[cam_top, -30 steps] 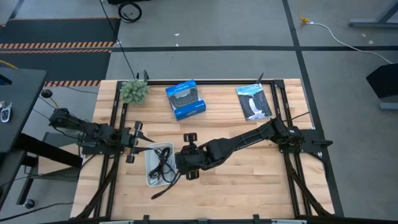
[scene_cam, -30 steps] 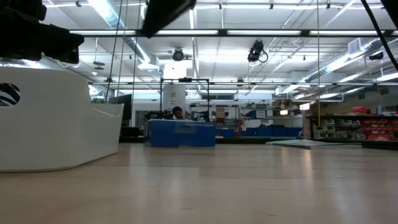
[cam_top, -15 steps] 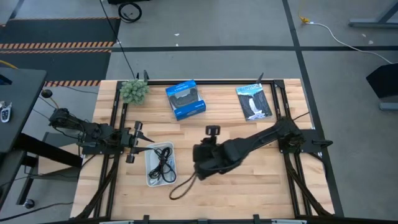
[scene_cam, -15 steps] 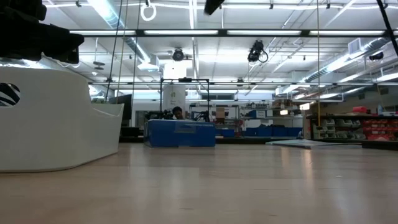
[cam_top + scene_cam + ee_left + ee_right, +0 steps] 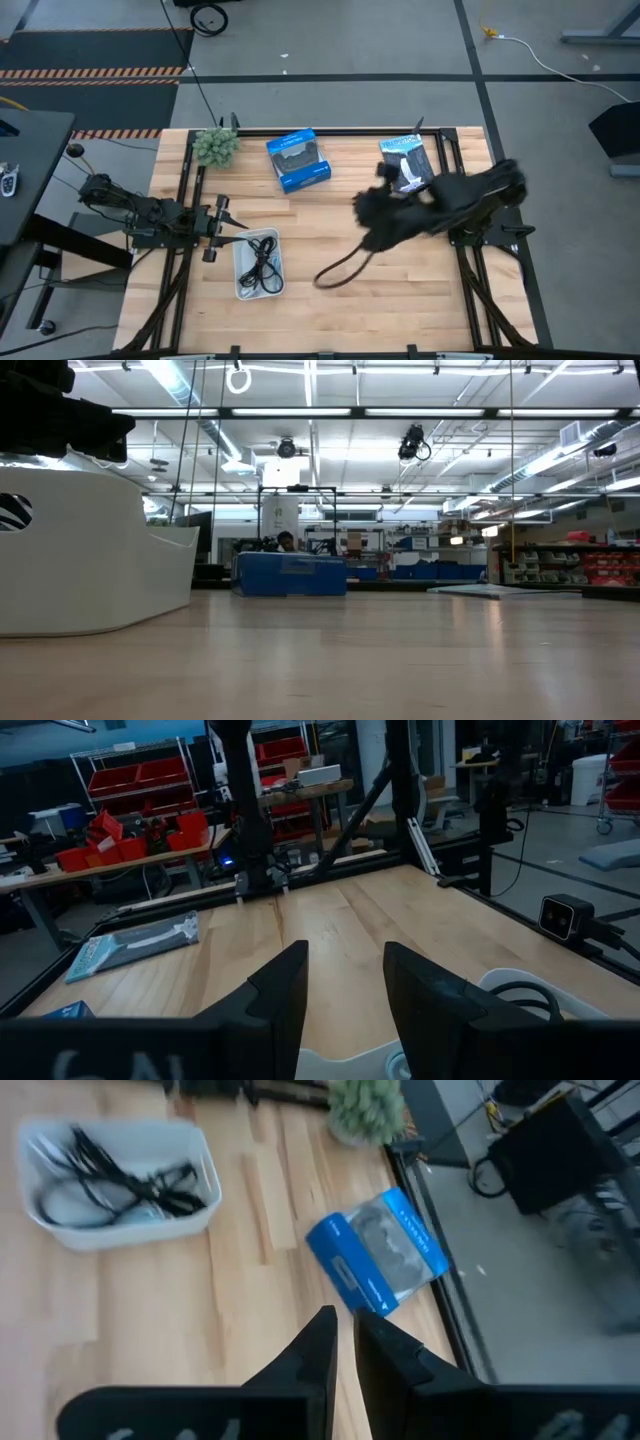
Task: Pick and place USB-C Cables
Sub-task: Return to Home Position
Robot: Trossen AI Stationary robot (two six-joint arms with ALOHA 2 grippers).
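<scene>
My right arm's own black lead trails as a loop below my right gripper (image 5: 368, 228), which is over the table's middle-right and shows shut in the right wrist view (image 5: 345, 1345). A white tray (image 5: 240, 285) holds coiled cables (image 5: 263, 264), black ones and a pale one (image 5: 60, 1205). My left gripper (image 5: 215, 228) waits open at the tray's left edge, with its fingers (image 5: 280, 990) apart. The low view shows the tray's wall (image 5: 90, 550). My right gripper is shut on nothing. The right wrist view shows no cable between the fingers. The lead hangs from the gripper as a slack loop toward the table's near left. I cannot tell whether its low end (image 5: 320, 282) touches the wood.
A blue box (image 5: 298, 160) and a small green plant (image 5: 215, 146) stand at the far edge. A black-and-white flat packet (image 5: 408, 163) lies far right, partly under the right arm. Black frame rails (image 5: 185, 190) run along both sides. Bare wood (image 5: 400, 300) lies near the middle.
My right gripper has swung quickly from the tray's right edge toward the table's right and far side. It has also risen out of the low view. The arm's own lead has travelled with it, away from the tray.
</scene>
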